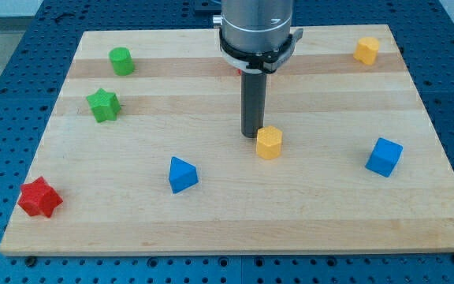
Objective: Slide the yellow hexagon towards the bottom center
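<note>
The yellow hexagon [269, 143] sits a little right of the board's middle. My tip [251, 136] stands just to the hexagon's upper left, touching or nearly touching it. The dark rod rises from there to the grey arm at the view's top.
A wooden board [235, 229] carries a green cylinder [120, 61] and a green star [103, 104] at the upper left, a red star [39, 197] at the lower left, a blue triangle [182, 174] left of centre, a blue cube [384, 156] at the right, and a yellow block [366, 50] at the upper right.
</note>
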Controlling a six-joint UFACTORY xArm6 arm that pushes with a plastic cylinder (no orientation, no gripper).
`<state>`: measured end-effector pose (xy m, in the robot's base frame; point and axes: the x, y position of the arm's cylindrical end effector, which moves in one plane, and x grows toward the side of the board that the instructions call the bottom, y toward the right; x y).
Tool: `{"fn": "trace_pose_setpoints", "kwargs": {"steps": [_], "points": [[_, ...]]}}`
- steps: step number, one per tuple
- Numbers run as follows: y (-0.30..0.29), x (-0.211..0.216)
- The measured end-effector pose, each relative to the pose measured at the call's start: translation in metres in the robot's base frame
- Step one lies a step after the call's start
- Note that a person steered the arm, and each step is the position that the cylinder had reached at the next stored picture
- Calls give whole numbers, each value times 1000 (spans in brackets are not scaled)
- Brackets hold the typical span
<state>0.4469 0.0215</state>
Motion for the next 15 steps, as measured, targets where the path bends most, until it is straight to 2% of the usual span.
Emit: {"fn": "trace_pose_setpoints", "kwargs": {"steps": [2,4,6,7,8,9,12,13,14,15], "points": [[16,-36],[41,33],[24,67],[24,39],[24,33],[23,49],[0,35],[-26,47],[-28,68],[-27,43]]}}
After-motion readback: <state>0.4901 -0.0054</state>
